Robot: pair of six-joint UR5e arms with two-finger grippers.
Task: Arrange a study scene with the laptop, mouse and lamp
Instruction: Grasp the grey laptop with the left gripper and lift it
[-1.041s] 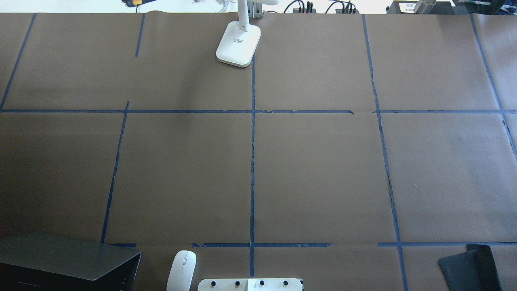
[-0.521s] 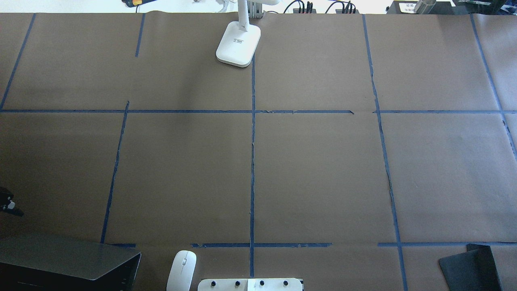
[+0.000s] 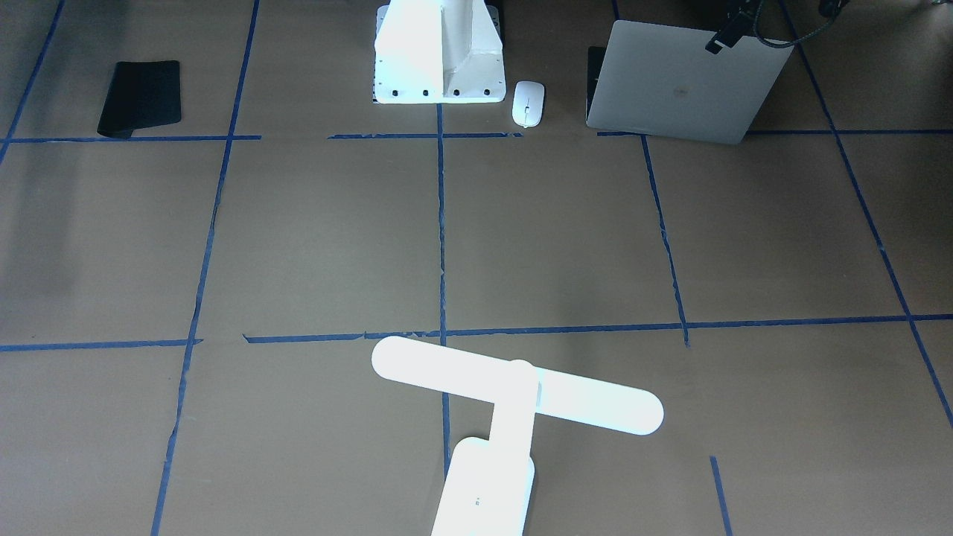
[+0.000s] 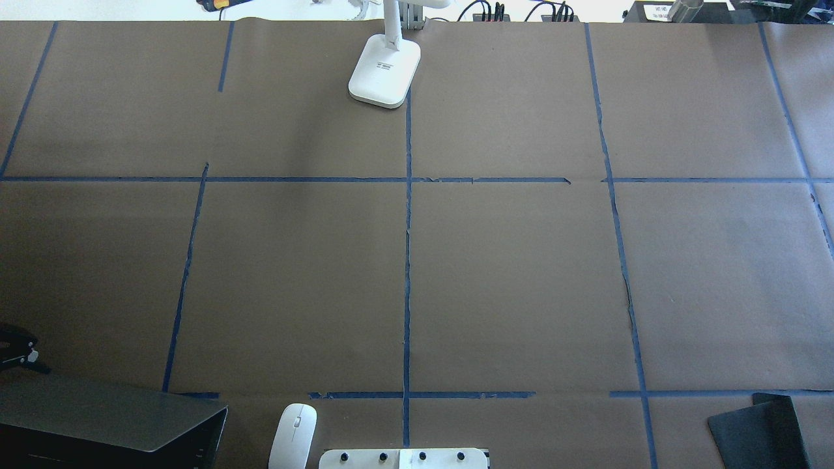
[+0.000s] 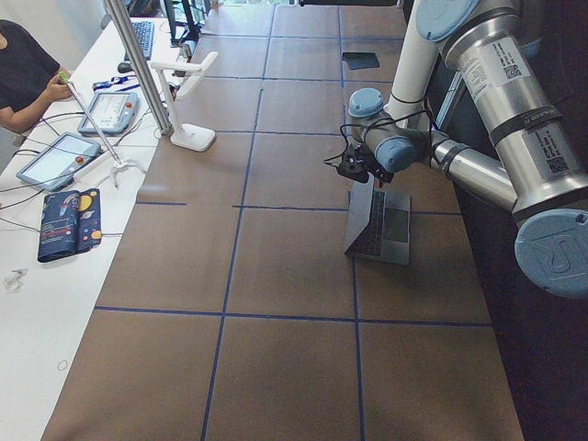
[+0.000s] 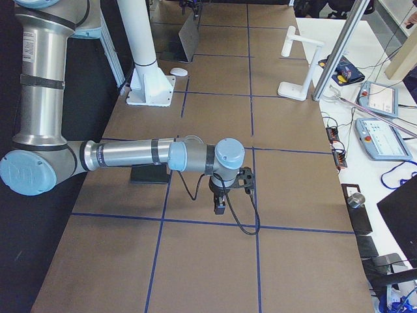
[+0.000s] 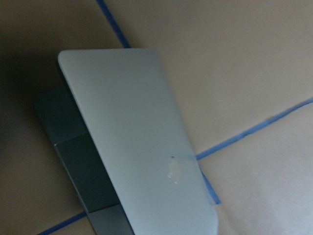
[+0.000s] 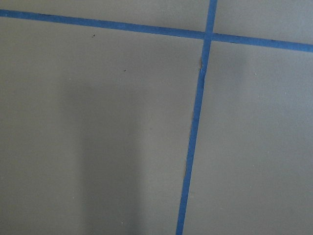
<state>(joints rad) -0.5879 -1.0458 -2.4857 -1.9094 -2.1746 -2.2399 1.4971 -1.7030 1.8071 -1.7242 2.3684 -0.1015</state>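
Observation:
The grey laptop point(image 3: 685, 82) stands partly open at the robot's near left corner; it also shows in the overhead view point(image 4: 98, 417) and fills the left wrist view point(image 7: 142, 147). The white mouse point(image 3: 528, 103) lies flat beside the robot's base, also in the overhead view point(image 4: 293, 435). The white lamp point(image 3: 514, 383) stands at the far table edge, its base point(image 4: 384, 70) on the centre tape line. My left gripper point(image 4: 16, 348) hovers just above the laptop's lid edge; it is open. My right gripper point(image 6: 221, 202) hangs over bare table at the right end; it is open.
A black mat point(image 3: 141, 97) lies at the robot's near right corner. The white pedestal point(image 3: 438, 52) stands at the near middle. Blue tape lines divide the brown table point(image 4: 521, 273). A person point(image 5: 23, 73) and tablets are beyond the far edge.
My left gripper has come into the overhead view at its left edge and moved a little down toward the laptop. The laptop, mouse and lamp have not moved.

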